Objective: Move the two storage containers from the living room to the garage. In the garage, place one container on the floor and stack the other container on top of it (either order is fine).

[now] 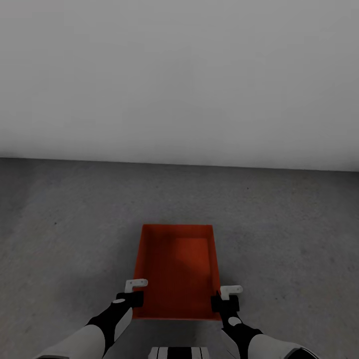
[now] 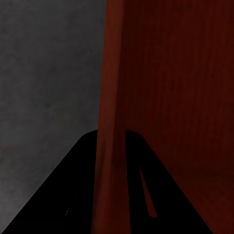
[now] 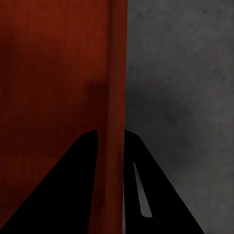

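- One storage container (image 1: 175,269), a red-orange open-top bin, was held low over the grey concrete floor (image 1: 65,234), a plain white wall (image 1: 179,75) beyond it.
- Its near end sat between both arms (long sides running away from the robot).
- At the container's left wall, the left gripper (image 1: 133,294) was clamped on the rim; the left wrist view had the red wall (image 2: 113,146) passing between the dark fingers (image 2: 78,195).
- At the opposite wall, the right gripper (image 1: 225,298) was likewise closed on the rim, which ran between its fingers (image 3: 161,195) in the right wrist view.
- Nothing lay inside the bin.
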Available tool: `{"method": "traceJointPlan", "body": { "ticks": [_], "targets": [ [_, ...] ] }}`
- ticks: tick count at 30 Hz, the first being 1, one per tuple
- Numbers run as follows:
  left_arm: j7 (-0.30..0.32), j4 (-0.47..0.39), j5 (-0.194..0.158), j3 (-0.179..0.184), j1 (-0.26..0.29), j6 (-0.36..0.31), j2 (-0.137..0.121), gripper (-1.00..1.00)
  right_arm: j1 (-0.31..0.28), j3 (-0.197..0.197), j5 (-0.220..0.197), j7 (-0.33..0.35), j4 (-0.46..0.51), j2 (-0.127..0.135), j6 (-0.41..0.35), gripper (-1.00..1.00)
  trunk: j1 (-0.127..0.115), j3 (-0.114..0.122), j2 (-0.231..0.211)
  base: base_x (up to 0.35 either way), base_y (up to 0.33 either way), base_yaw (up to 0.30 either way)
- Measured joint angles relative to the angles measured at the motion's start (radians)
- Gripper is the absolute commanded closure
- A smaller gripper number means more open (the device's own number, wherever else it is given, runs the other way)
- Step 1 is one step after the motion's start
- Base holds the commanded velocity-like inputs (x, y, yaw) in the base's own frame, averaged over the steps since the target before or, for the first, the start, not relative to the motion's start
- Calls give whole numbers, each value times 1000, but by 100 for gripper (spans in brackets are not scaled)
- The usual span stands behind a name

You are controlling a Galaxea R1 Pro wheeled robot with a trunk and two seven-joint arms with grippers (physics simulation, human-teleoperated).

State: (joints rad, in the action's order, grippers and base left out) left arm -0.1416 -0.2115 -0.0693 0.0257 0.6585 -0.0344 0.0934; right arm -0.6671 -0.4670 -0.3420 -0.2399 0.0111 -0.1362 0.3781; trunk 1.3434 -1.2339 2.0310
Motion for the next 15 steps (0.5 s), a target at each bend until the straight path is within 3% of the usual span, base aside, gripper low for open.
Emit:
{"method": "traceJointPlan", "body": {
  "ticks": [15],
  "targets": [
    [0, 1, 1, -1, 0, 0, 0, 100, 0, -1, 0, 0, 0, 0, 0, 100, 0, 0, 0, 0, 0, 0]
  ]
}}
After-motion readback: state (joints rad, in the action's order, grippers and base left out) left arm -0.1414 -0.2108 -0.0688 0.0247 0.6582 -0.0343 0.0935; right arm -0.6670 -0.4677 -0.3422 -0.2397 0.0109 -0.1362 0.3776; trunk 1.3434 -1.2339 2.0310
